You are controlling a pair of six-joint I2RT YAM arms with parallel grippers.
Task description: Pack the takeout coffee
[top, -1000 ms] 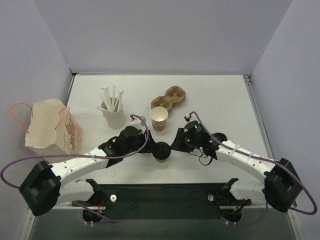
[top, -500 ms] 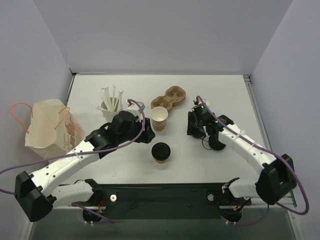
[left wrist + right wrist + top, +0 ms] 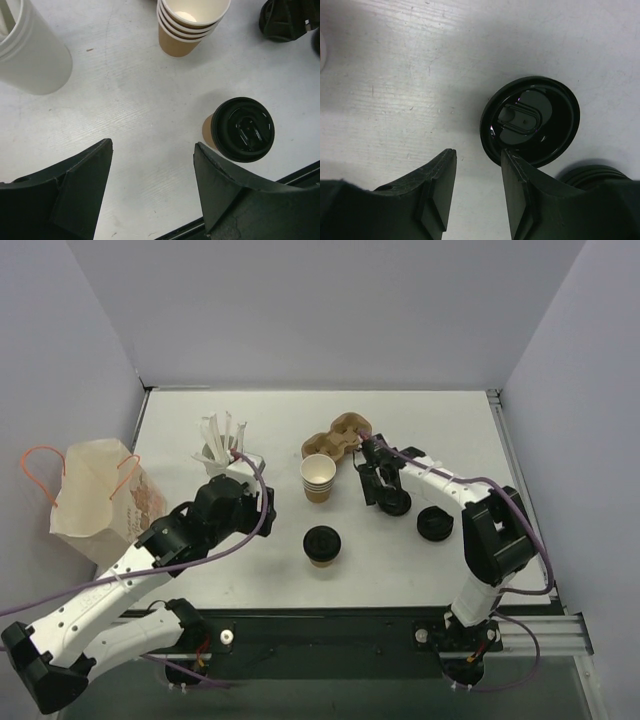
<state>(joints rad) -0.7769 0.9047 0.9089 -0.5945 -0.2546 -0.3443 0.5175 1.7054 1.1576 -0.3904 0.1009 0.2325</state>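
Lidded takeout coffee (image 3: 321, 545) stands upright near the front of the worktop (image 3: 440, 430), with both hands released.
The left hand (image 3: 152, 148) hangs to the cup's left, clear of it, fingers spread wide around nothing. Farther back stands a nested stack of cups (image 3: 318, 478). To its right, the right hand (image 3: 476, 157) hovers with fingers parted and empty, a loose black lid (image 3: 530, 120) lying flat just beside one finger.

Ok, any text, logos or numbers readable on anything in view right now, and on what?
None can be read in any view.
paper bag: reddish print on its side, too small and blurred to read.
coffee cup lid and loose lid: moulded shapes only, no legible letters.
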